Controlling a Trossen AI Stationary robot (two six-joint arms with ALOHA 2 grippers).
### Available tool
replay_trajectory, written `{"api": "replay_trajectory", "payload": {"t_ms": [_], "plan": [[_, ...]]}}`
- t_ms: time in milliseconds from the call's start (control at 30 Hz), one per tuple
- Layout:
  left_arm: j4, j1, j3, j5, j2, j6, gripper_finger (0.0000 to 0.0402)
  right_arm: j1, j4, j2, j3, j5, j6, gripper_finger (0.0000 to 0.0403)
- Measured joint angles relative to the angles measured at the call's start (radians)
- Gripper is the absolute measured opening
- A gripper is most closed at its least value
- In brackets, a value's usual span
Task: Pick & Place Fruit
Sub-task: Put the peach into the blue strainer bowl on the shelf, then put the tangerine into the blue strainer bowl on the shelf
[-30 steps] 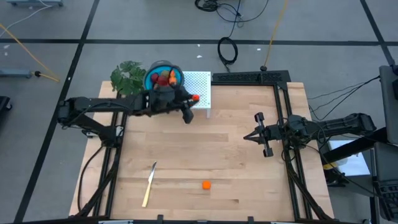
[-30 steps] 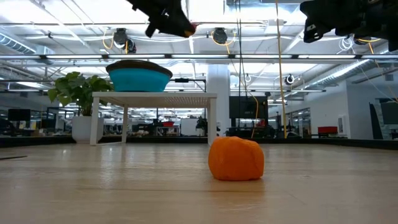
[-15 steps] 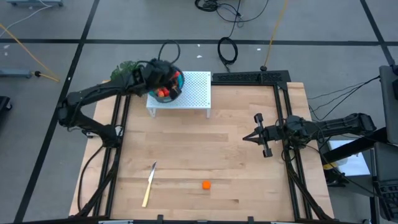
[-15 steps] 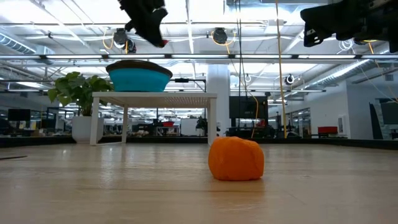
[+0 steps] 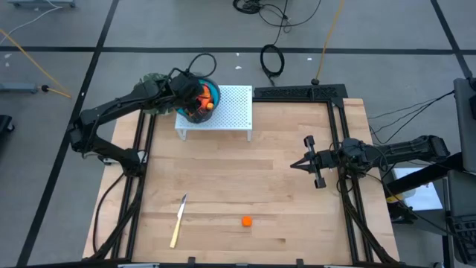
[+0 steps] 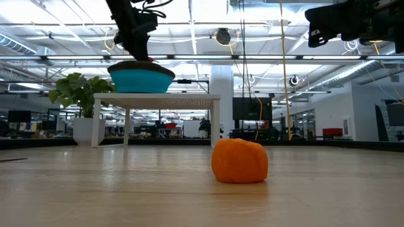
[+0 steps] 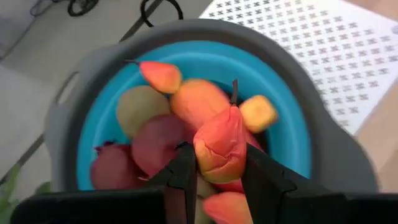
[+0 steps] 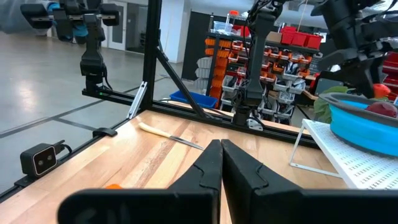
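Note:
A blue bowl with a grey rim (image 7: 99,106) stands on a white perforated stand (image 5: 230,112) at the table's far left and holds several toy fruit pieces. My left gripper (image 7: 217,157) hangs over the bowl, shut on a red-orange fruit piece (image 7: 217,134) with a dark stem. In the low view it (image 6: 137,47) is just above the bowl (image 6: 142,79). A small orange fruit (image 5: 246,220) lies on the table near the front edge. My right gripper (image 5: 303,163) waits shut above the table's right side. My left gripper pinches the red-orange piece by its two opposite sides (image 7: 202,163) between its two fingers (image 7: 185,171). The fingers slant down from the table's left side. The piece sits stem end away from the gripper, over the fruit in the bowl; whether it touches them I cannot tell.
A pale yellow-handled knife (image 5: 178,220) lies near the table's front left. A green leafy plant (image 5: 149,85) stands just left of the bowl. Black frame rails (image 5: 338,149) run along the table's sides. Open wood lies between the stand and the orange fruit.
My left gripper has carried the red-orange piece from beside the stand's near edge toward the table's far left, over the bowl. It has tipped from nearly level to slanting down. It has stayed shut on the piece.

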Motion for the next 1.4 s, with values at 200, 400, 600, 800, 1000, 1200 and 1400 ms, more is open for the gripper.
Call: {"api": "replay_trajectory", "payload": {"t_ms": [200,400,600,800,1000,1200,1400], "plan": [[-0.006,-0.004,0.0,0.027,0.011,-0.039,0.0095,0.0,0.0,0.0,0.0,0.0,0.0,0.0],[-0.011,-0.007,-0.001,0.043,0.049,-0.075,0.0095,0.0,0.0,0.0,0.0,0.0,0.0,0.0],[-0.007,-0.008,-0.001,0.056,0.064,-0.084,0.0095,0.0,0.0,0.0,0.0,0.0,0.002,0.0],[0.003,-0.007,-0.001,0.091,0.064,-0.085,0.0095,0.0,0.0,0.0,0.0,0.0,0.002,0.0],[0.004,-0.007,-0.001,0.093,0.066,-0.091,0.0114,0.0,0.0,0.0,0.0,0.0,0.001,0.0],[0.004,-0.007,-0.001,0.09,0.066,-0.089,0.0161,0.0,0.0,0.0,0.0,0.0,0.0,0.0],[-0.004,-0.007,0.039,0.101,0.054,-0.089,0.0189,0.0,0.0,0.0,0.0,0.0,0.001,0.0]]}}
